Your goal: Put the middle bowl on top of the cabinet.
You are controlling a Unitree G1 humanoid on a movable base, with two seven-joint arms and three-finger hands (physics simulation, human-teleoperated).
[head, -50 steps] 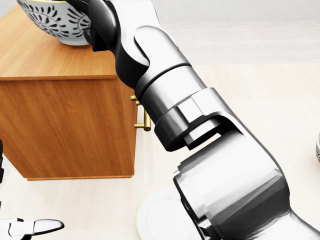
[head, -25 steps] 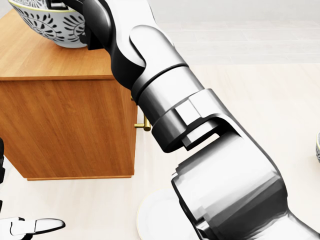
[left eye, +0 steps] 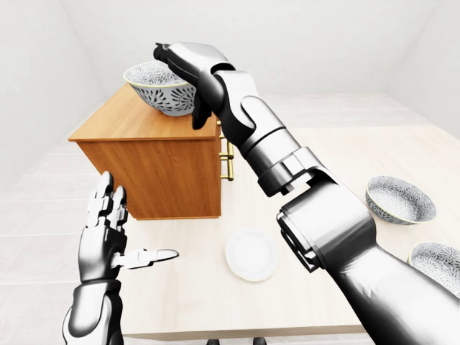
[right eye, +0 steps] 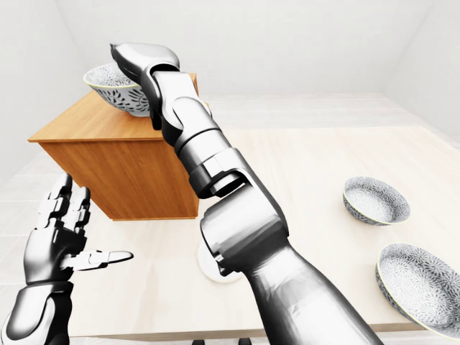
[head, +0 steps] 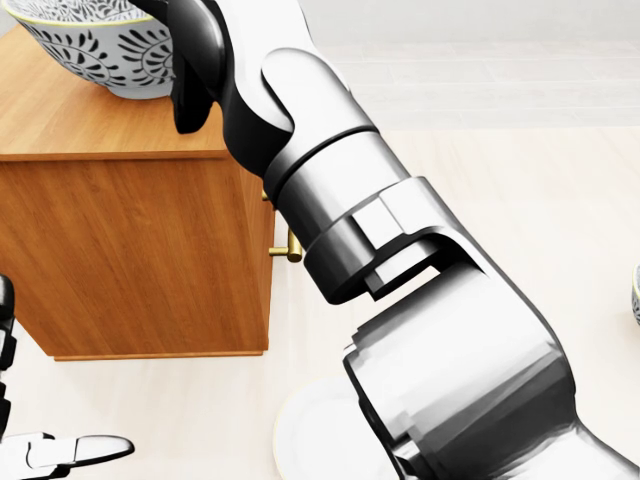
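The middle bowl (left eye: 162, 92), white with a dark leaf pattern, stands upright on the wooden cabinet's top (left eye: 118, 118), near its right edge in the left-eye view. My right hand (left eye: 181, 72) reaches over the bowl's rim from the right. Its fingers (left eye: 169, 54) lie above the bowl, and its thumb (head: 188, 108) hangs down beside the bowl wall, off it, so the hand is open. My left hand (left eye: 136, 223) hovers open at the lower left, below the cabinet, holding nothing.
The cabinet has gold handles (left eye: 228, 154) on its right face. On the pale tabletop (left eye: 345, 151) lie a white plate (left eye: 251, 253) and two patterned bowls (right eye: 376, 200) (right eye: 424, 284) at the right. My right forearm crosses the middle of the head view.
The bowl has gone from tilted to upright on the cabinet top. The right thumb has swung down and away from the bowl's wall. The left hand barely moved.
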